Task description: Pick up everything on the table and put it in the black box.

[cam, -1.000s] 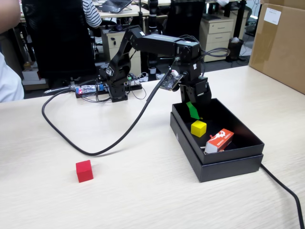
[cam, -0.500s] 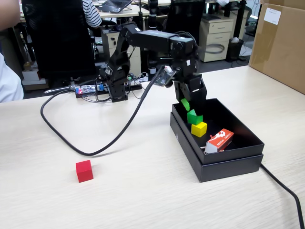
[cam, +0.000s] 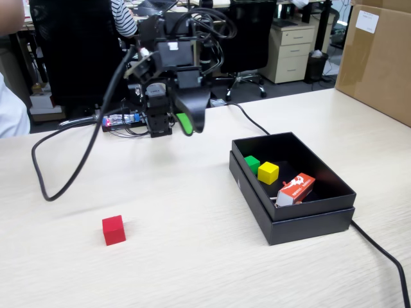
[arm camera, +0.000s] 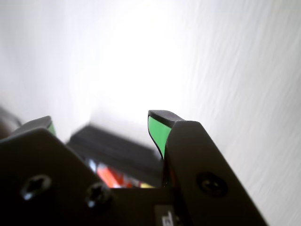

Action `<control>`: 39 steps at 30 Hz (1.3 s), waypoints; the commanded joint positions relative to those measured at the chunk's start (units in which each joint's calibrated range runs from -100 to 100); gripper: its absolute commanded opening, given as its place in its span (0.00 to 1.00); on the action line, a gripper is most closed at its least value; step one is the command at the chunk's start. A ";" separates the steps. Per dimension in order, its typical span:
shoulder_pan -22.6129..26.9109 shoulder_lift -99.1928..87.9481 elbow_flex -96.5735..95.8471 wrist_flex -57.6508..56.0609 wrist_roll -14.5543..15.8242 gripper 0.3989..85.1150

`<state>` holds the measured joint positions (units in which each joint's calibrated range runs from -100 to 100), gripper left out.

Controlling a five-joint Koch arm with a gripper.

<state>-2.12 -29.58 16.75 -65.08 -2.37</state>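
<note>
1. The arm's black hand (cam: 190, 125) with green pads hangs in the air above the far part of the pale wood-grain desk (cam: 192, 256), holding nothing. In the wrist view the hand (arm camera: 101, 123) shows its two black jaws standing apart, with a clear gap between the green-faced tips.
2. Right of the hand in the fixed view, on the desk, lies the shallow matte black cardboard box (cam: 308, 221) with a double rim. The wrist view catches a blurred edge of the same box (arm camera: 115, 150) between the jaws.
3. Inside the box sit a small green cube (cam: 252, 164) and a small yellow cube (cam: 268, 172), just beside each other near the box's far left part, the yellow one nearer the camera.
4. Also in the box, towards its near side, lies an orange-red and white printed carton (cam: 295, 190), tilted against the rim.
5. The small red cube (cam: 113, 230) rests on the bare desk, well apart from the box, to the lower left of the hand in the fixed view.
6. A black cable (cam: 64, 173) loops over the desk left of the arm.
7. A big brown cardboard carton (cam: 379, 61) stands at the desk's far right.
</note>
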 commanded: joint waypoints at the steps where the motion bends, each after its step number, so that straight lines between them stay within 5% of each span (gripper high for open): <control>1: -4.40 1.98 0.38 0.07 -3.47 0.52; 11: -11.04 20.57 3.47 6.38 -7.13 0.53; 32: -11.53 52.70 26.22 6.38 -7.91 0.52; 39: -11.53 55.34 27.22 6.38 -8.55 0.41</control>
<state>-13.21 27.12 38.84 -59.97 -10.53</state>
